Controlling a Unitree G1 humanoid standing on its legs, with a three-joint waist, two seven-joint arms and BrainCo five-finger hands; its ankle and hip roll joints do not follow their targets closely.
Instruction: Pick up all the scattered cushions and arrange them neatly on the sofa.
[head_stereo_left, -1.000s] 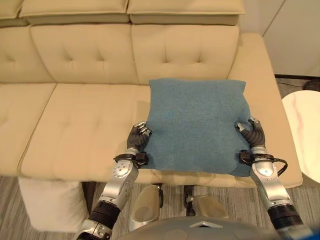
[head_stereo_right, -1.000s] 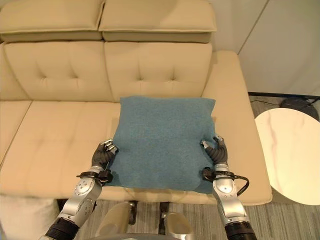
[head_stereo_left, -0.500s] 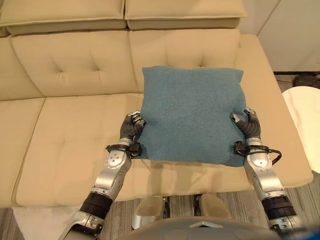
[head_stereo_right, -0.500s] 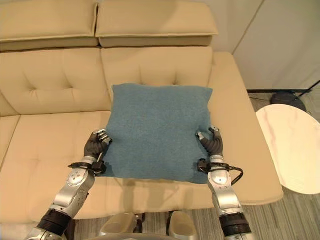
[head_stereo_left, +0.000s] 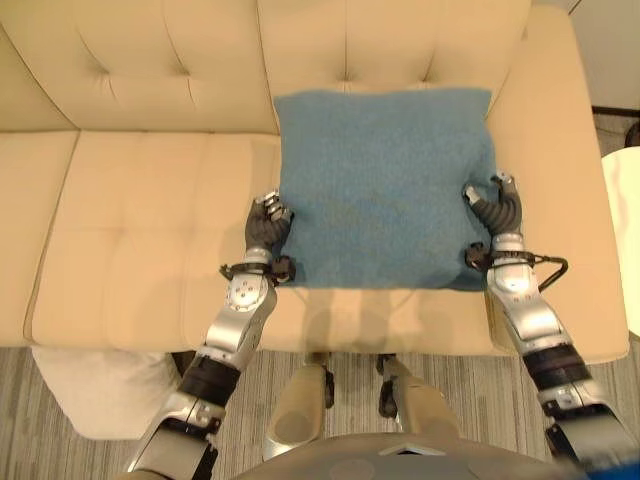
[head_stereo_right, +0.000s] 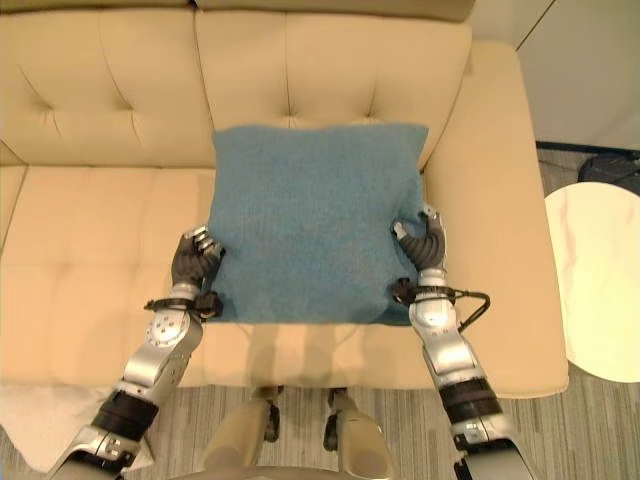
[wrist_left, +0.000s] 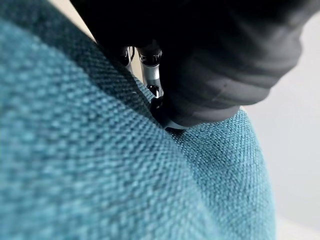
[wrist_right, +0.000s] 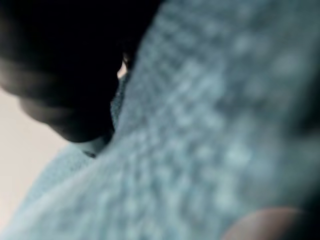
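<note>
A square blue cushion (head_stereo_left: 385, 185) is held between both hands over the right seat of the beige sofa (head_stereo_left: 150, 230), its far edge at the backrest. My left hand (head_stereo_left: 266, 229) is curled on the cushion's left edge near its front corner. My right hand (head_stereo_left: 497, 211) is curled on the right edge, thumb on the top face. In the left wrist view the blue weave (wrist_left: 100, 165) lies right against my hand's dark cover. In the right wrist view the cushion fabric (wrist_right: 210, 130) presses against the palm.
The sofa's right armrest (head_stereo_left: 555, 150) runs beside the cushion. A round white side table (head_stereo_right: 600, 280) stands to the right of the sofa. A white cushion (head_stereo_left: 95, 390) lies on the grey floor at the lower left, by the sofa front.
Both hands have carried the blue cushion further back over the seat, up to the backrest. The camera has tilted down and closer, so the sofa's headrests have left the picture.
</note>
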